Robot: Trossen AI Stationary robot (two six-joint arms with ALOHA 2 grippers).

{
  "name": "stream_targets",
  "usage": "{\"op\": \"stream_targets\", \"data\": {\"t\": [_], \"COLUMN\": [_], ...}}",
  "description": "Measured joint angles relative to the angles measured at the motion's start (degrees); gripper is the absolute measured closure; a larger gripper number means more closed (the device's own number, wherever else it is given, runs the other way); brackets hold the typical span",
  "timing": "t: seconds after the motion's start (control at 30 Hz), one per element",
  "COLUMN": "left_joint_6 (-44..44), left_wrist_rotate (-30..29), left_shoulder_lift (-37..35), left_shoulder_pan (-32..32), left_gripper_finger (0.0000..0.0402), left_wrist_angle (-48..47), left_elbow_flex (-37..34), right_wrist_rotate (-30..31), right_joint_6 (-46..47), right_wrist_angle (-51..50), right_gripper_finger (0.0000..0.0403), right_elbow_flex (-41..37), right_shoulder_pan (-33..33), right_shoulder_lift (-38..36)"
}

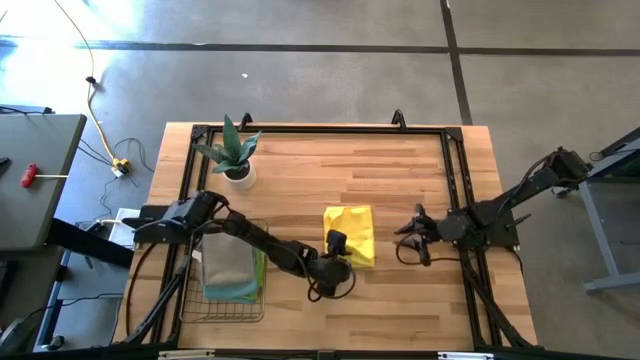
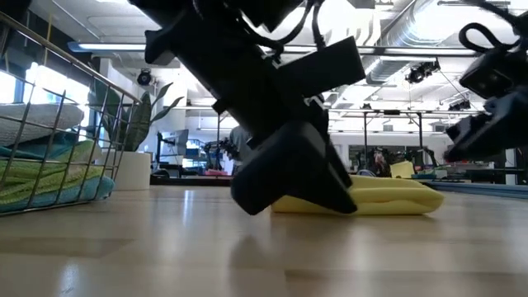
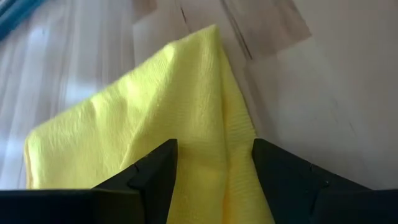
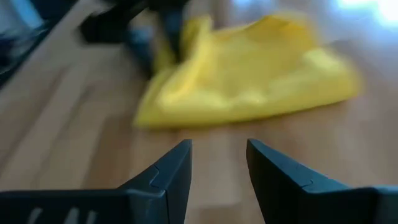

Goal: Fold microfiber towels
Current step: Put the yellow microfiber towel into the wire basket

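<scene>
A folded yellow microfiber towel [image 1: 349, 235] lies flat on the wooden table, right of centre. My left gripper [image 1: 338, 252] is low at the towel's near left corner and open. In the left wrist view its two fingers stand either side of a raised fold of the towel [image 3: 205, 124]. My right gripper [image 1: 410, 236] is open a short way off the towel's right side, above bare wood, with the towel [image 4: 249, 68] ahead of it. More towels, grey, green and teal, lie stacked in a wire basket [image 1: 228, 270] at the near left. My left gripper slants down from the table's near left, and its open fingers [image 3: 155, 177] straddle the yellow towel's raised fold [image 3: 214, 162] near the near corner. The towel lies on the table. Whether the fingers touch the cloth, I cannot tell.
A small potted plant [image 1: 236, 155] stands at the far left of the table. The wire basket [image 2: 49, 124] takes up the near left. A black frame [image 1: 455, 180] runs round the table top. Bare wood lies near and far of the towel.
</scene>
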Motion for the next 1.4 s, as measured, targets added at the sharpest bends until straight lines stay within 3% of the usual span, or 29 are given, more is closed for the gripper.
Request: {"op": "stream_targets", "data": {"t": [0.13,0.33,0.6,0.77,0.97,1.17,1.4], "left_joint_6": [-2.6,-3.4,-8.0,-9.1,-8.5,-6.1,-7.7], "left_wrist_rotate": [-0.6,1.0,14.3,23.2,23.0,22.4,21.2], "left_shoulder_lift": [-0.3,-0.2,-0.5,-1.1,-0.8,-0.9,-1.0], "left_shoulder_pan": [0.0,0.1,0.6,0.7,0.4,-0.8,-3.1], "left_gripper_finger": [0.0198,0.0211,0.0245,0.0247,0.0247,0.0247,0.0247], "left_wrist_angle": [-4.7,-6.0,-7.4,-13.4,-18.0,-25.8,-27.0], "left_elbow_flex": [0.2,0.2,1.0,3.6,7.6,13.2,15.4], "right_wrist_rotate": [-7.1,-6.8,0.0,2.1,2.2,2.2,2.2], "right_joint_6": [-0.1,3.2,14.8,10.7,3.3,2.9,2.9], "right_wrist_angle": [-0.3,0.6,-1.8,-3.1,-3.2,-3.4,-3.5], "right_gripper_finger": [0.0256,0.0256,0.0256,0.0256,0.0256,0.0256,0.0256], "right_elbow_flex": [0.0,0.0,0.0,0.0,0.0,0.0,-0.1], "right_shoulder_pan": [0.0,0.0,0.0,0.0,0.0,0.0,0.0], "right_shoulder_lift": [0.0,-0.1,-0.1,-0.1,-0.1,-0.1,-0.1]}}
